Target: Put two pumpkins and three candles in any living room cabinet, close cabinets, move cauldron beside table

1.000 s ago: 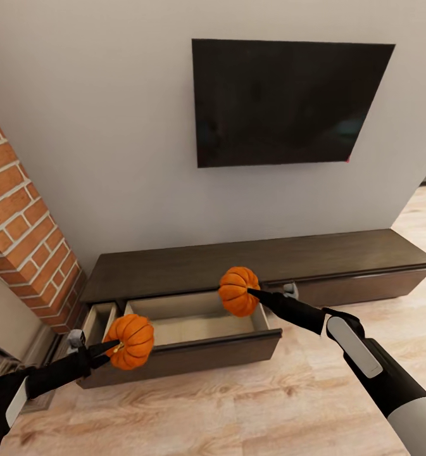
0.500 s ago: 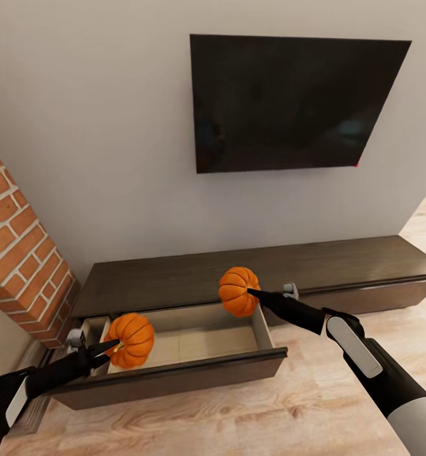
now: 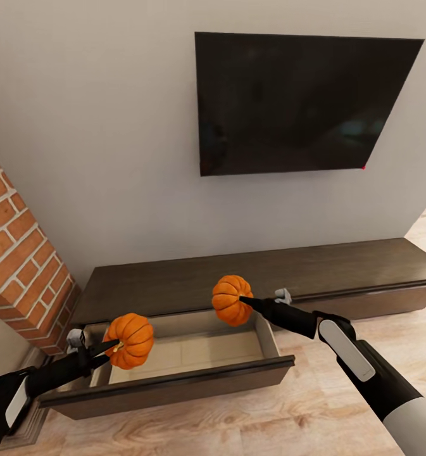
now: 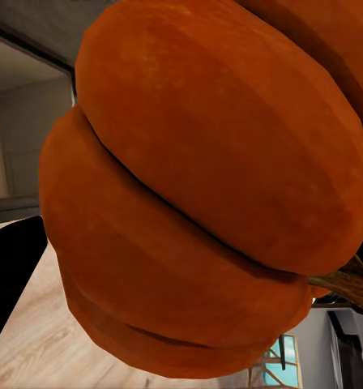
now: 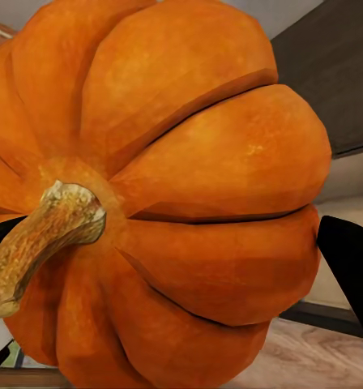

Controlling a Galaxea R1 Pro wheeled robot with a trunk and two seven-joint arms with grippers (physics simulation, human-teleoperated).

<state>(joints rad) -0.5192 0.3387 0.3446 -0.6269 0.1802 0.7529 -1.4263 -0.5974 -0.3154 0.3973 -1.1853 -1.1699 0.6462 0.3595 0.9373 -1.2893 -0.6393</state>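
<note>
The long dark-brown cabinet (image 3: 250, 272) runs along the wall under the TV, and its left pull-out drawer (image 3: 175, 380) stands open, showing a pale beige floor. My left gripper (image 3: 114, 346) is shut on an orange pumpkin (image 3: 130, 340) held over the drawer's left end; the same fruit looms large in the left wrist view (image 4: 206, 194). My right gripper (image 3: 241, 299) is shut on the second pumpkin (image 3: 230, 299), hanging above the drawer's right rear corner, its stem and ribs close up in the right wrist view (image 5: 165, 203). No candles or cauldron are in sight.
A black TV (image 3: 301, 101) hangs on the grey wall above the unit. A red brick column (image 3: 23, 253) stands at the left, close to the drawer's end. Light wood flooring (image 3: 238, 424) spreads in front of the open drawer.
The whole view has shifted as the camera moved closer, so the open drawer sits lower and nearer. The right pumpkin has edged slightly left; both grips are unchanged.
</note>
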